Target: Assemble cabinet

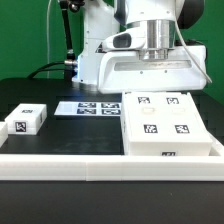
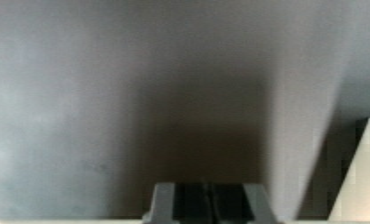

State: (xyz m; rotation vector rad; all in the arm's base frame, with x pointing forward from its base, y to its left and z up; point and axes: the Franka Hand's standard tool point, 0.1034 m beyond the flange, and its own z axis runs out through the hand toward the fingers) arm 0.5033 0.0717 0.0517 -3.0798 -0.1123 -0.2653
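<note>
The cabinet (image 1: 165, 125) is the big white box lying at the exterior view's right, with several black-and-white tags on its upper face. Its near edge rests against the white front rail. My gripper's white hand (image 1: 150, 70) hangs low just behind the cabinet's far edge, and the fingertips are hidden behind the cabinet there. In the wrist view my gripper (image 2: 208, 205) shows two dark fingers pressed together with nothing between them, over a grey blurred surface. A white edge (image 2: 363, 170), probably the cabinet, shows beside them.
A small white tagged block (image 1: 27, 120) sits at the exterior view's left. The marker board (image 1: 88, 106) lies flat between it and the cabinet. A white rail (image 1: 100, 165) runs along the front. The robot's base (image 1: 90, 65) stands behind.
</note>
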